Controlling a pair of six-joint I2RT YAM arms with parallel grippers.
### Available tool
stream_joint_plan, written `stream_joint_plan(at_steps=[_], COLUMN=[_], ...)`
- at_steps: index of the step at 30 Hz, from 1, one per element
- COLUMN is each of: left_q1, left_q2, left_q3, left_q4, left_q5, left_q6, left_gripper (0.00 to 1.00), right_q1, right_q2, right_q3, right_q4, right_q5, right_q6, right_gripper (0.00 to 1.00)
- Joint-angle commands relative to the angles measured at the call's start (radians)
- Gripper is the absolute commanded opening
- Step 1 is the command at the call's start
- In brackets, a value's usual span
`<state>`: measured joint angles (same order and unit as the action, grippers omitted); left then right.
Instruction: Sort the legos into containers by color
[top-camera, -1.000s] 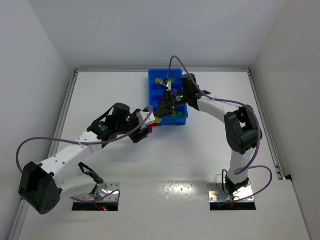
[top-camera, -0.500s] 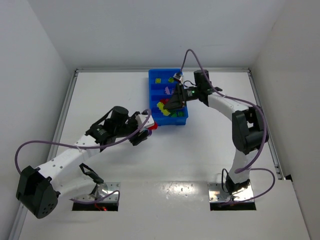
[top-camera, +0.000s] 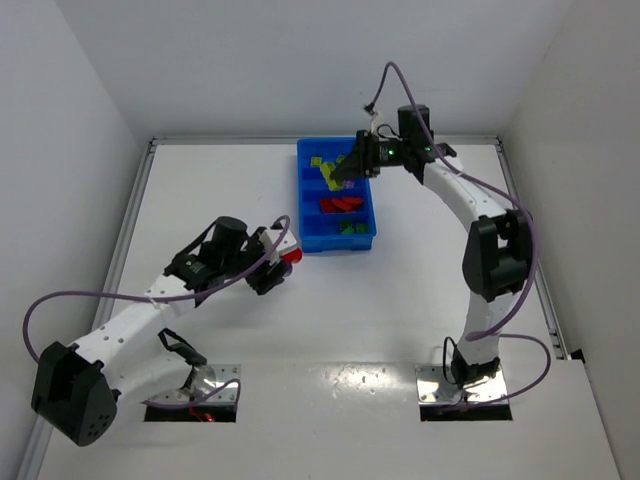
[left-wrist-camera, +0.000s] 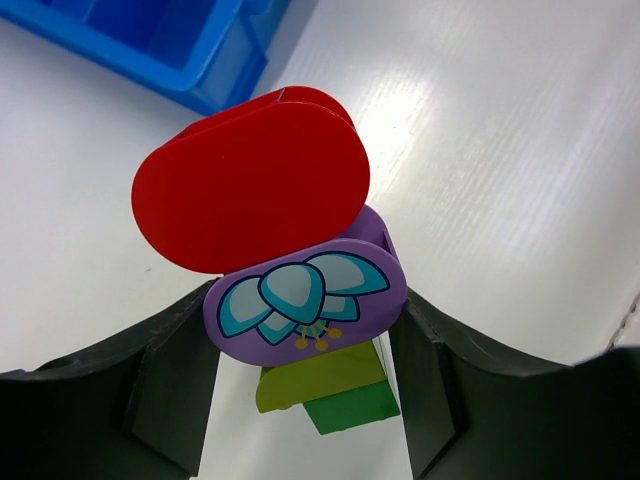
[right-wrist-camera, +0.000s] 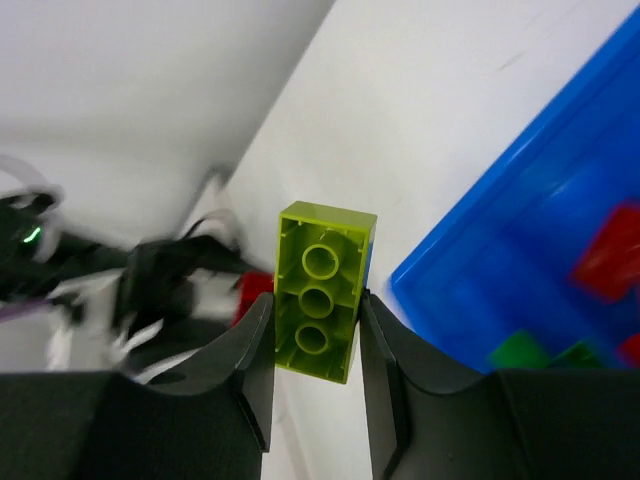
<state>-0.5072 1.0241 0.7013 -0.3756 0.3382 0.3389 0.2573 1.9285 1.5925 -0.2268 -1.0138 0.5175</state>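
Small yellow-green plastic brick (right-wrist-camera: 322, 292) now above the long blue plastic tray's (top-camera: 372, 225) far end
My right hand (top-camera: 345, 172), clamped on it, swung there from the near end; my left hand (left-wrist-camera: 305, 375), half-closed, holds the red-purple-green cluster (left-wrist-camera: 285, 250) beside the near corner.

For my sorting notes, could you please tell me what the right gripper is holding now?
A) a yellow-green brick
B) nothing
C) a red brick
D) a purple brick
A: in the right wrist view, the right gripper is shut on a yellow-green brick.
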Motion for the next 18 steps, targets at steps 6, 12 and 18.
stream_joint_plan(at_steps=[6,12,18], left_q1=[0.087,0.108,0.128], left_q2=[-0.019,0.014,0.025], left_q3=[0.013,0.046,0.055], left_q4=[0.046,0.055,0.064], left_q5=[-0.001,-0.001,0.009], left_q6=[-0.101,-0.110,-0.110], left_gripper=[0.28,0.28,0.28], right_q1=[0.051,0.071,0.071], right_q2=[0.220,0.450,0.509], right_q3=[0.410,0.764,0.750], right_q4=[-0.176,-0.325,-0.218], right_q5=[0.521,0.681,0.845], right_q6=[-0.284,-0.419,-0.456], right_gripper=[0.00,0.00,0.00])
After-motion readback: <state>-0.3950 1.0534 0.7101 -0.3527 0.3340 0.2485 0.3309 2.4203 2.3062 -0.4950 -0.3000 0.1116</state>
